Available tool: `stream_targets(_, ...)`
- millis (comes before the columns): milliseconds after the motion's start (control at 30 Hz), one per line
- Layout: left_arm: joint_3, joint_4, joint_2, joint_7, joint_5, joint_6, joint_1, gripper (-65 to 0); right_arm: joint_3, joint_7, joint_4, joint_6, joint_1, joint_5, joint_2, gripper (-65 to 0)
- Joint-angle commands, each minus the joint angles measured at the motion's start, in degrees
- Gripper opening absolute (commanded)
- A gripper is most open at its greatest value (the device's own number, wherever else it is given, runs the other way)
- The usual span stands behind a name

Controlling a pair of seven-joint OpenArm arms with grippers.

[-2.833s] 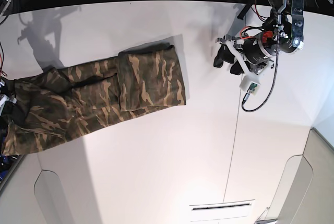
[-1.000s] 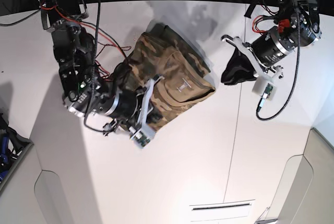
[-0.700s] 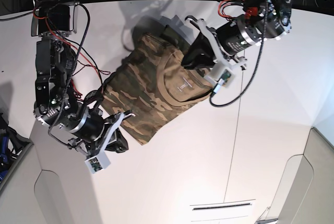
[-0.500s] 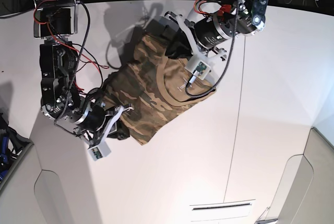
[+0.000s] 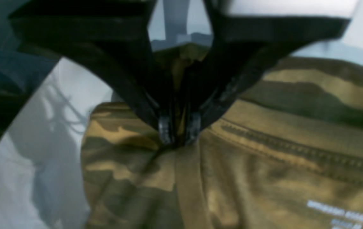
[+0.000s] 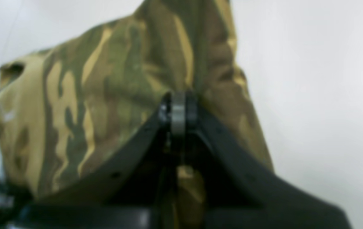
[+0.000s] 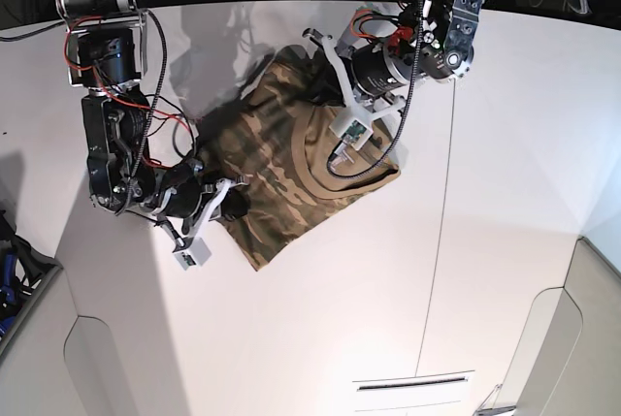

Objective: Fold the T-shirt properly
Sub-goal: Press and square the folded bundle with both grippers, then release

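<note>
Both grips are thin: the right pincer point(image 6: 177, 109), clamped tight on the near edge of the T-shirt point(image 7: 291, 169) lying bunched on the white table point(image 7: 340, 319), and farther back the left pincer point(image 5: 179, 130), nipped on cloth beside the neckband point(image 5: 191, 187), could slip and spoil the fold.

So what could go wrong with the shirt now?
Both hands pinch the shirt. The left hand grips only a small bunch by the neckband, so it might slip out. The right hand holds the other end; pulling unevenly could wrinkle the fold or drag the shirt across the table.
</note>
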Motion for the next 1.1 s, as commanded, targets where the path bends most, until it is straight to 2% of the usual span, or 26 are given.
stream_targets(0,-0.48,-0.02,-1.31,0.66,2.84,1.38,-1.09,-57.9,0.07,-2.12,1.16,0.7,0.74,1.77,0.55,-65.0)
stream_targets(67,-0.48,-0.31,-2.43,0.44,4.76,2.32,-2.14,-58.0,0.07,-3.56,3.13,1.09,-0.57,4.5,1.33,-65.0)
stream_targets(200,-0.48,-0.33,-5.31,-0.7,9.38,8.13,-4.37,-58.0,0.07,-3.93,11.37,1.05,-6.29,6.03,2.36,-65.0)
stream_targets(300,-0.48,-0.35,-7.56,-1.75,9.68,10.62,-5.88,-58.0,0.04,-4.59,18.05,1.05,-11.78,7.98,2.03,-65.0)
stream_targets(467,-0.48,-0.94,-8.07,-2.01,10.32,11.8,-9.03,-57.9,0.04,-5.01,24.55,1.05,-18.95,9.9,0.74,-65.0)
stream_targets(567,-0.48,-0.96,-8.07,-1.95,10.34,14.88,-10.12,-57.9,0.07,-4.76,26.62,1.05,-21.35,9.53,0.26,-65.0)
stream_targets(867,-0.5,3.21,-8.09,0.74,10.29,15.1,-9.9,-57.9,2.08,-2.97,27.5,1.03,-19.34,7.61,0.28,-65.0)
stream_targets(1067,-0.48,5.44,-8.07,0.9,10.29,17.64,-6.51,-57.9,5.11,-1.4,27.45,1.03,-16.0,5.42,0.28,-65.0)
